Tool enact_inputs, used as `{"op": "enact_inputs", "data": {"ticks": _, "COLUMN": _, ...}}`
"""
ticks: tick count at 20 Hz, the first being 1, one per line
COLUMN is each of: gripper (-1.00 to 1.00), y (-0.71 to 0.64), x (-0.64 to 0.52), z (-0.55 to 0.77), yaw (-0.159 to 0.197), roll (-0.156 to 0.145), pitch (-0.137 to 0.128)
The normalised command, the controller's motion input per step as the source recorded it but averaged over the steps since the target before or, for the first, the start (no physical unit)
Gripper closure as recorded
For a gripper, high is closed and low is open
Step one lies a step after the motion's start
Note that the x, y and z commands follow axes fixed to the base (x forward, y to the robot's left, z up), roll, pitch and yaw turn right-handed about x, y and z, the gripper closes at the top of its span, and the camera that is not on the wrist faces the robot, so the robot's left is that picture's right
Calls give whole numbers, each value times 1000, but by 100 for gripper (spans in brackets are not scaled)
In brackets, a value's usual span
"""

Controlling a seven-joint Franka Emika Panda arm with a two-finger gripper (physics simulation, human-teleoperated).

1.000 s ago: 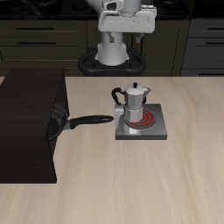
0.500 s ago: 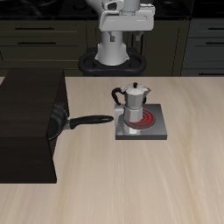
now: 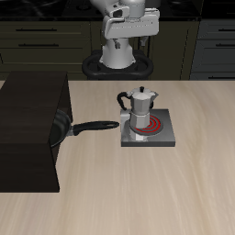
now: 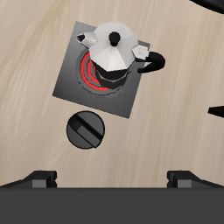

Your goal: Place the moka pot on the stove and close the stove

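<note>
The silver moka pot stands upright on the grey stove, over part of its red glowing coil. The wrist view looks straight down on the moka pot, the stove and its round black knob. My gripper hangs high above them, open, its fingertips wide apart with nothing between them. In the exterior view the arm is raised at the table's back, well clear of the pot.
A black frying pan lies beside the stove, its long handle pointing at the stove's edge. A large black box stands to the left of the pan, partly hiding it. Dark cabinets line the back.
The raised arm has shifted slightly at the back. The moka pot, stove and pan have not moved.
</note>
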Motion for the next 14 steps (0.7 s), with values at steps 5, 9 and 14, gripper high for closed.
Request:
{"op": "enact_inputs", "data": {"ticks": 5, "gripper": -100, "y": 69, "x": 4, "z": -126, "yaw": 93, "roll": 19, "pitch": 51}}
{"op": "enact_inputs", "data": {"ticks": 9, "gripper": -100, "y": 33, "x": -33, "z": -42, "yaw": 77, "roll": 13, "pitch": 26}}
{"op": "enact_inputs", "data": {"ticks": 14, "gripper": -100, "y": 92, "x": -21, "z": -90, "yaw": 81, "roll": 17, "pitch": 33}}
